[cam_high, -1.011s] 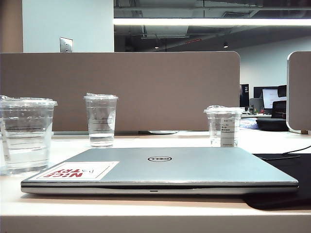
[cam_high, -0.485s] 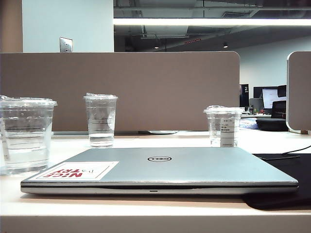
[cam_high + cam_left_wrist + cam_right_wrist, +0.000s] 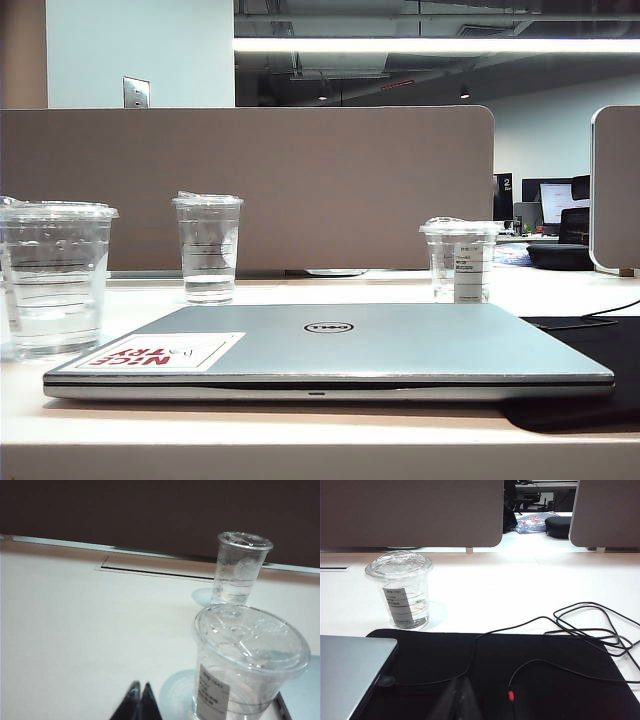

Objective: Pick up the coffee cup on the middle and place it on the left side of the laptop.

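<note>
Desk: "NICE TRY" Dell laptop; left gripper, right gripper both closed, empty.

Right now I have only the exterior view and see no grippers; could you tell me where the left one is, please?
Observer: The left gripper is shut and empty, over bare table beside the labelled cup.
Operator: Thank you. And the right one?
Observer: The right gripper is also shut and empty, over the black mat.
Operator: Is anything lying on that mat?
Observer: Thin black cables loop across it, and one end has a red tip.
</note>
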`<action>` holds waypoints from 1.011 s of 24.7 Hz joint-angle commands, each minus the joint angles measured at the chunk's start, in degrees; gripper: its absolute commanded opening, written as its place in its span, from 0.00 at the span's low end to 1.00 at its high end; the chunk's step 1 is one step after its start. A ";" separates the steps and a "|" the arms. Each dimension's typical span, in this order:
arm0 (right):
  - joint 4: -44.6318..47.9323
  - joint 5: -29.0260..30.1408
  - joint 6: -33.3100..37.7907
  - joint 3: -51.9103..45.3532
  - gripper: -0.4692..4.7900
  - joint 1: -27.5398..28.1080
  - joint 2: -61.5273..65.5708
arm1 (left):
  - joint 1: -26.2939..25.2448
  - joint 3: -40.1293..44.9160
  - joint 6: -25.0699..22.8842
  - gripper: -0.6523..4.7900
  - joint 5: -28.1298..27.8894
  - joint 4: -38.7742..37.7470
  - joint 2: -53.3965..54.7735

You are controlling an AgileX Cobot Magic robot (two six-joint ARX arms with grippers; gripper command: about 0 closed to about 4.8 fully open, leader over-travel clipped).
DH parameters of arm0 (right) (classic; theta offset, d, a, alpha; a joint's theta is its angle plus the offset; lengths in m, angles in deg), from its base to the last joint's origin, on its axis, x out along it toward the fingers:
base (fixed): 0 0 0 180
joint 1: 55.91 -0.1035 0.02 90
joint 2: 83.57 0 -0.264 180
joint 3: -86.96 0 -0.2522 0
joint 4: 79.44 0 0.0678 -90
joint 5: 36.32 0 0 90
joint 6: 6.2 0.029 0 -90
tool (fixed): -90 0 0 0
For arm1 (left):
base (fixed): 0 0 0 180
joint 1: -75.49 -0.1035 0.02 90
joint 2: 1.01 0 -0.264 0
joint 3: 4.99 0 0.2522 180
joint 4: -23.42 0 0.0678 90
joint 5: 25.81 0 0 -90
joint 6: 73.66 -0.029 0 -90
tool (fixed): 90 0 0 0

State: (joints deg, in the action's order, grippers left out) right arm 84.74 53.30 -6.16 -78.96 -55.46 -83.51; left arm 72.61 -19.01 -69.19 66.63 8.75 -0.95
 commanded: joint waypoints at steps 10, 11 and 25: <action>0.90 -0.04 0.13 -0.24 0.08 -0.09 -0.09 | -0.09 -0.17 -1.46 0.11 -0.26 -0.74 0.02; 0.90 -0.04 0.13 -0.24 0.08 -0.09 -0.09 | -0.09 -0.17 -1.46 0.11 -0.26 -0.72 0.00; 0.90 -0.04 0.13 -0.24 0.08 -0.09 -0.09 | -0.07 -0.17 -1.44 0.11 -0.09 -0.74 0.02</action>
State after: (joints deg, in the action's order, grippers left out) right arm 84.74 53.32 -6.14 -78.96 -55.46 -83.51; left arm 72.61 -19.01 -70.41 66.54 7.48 -0.93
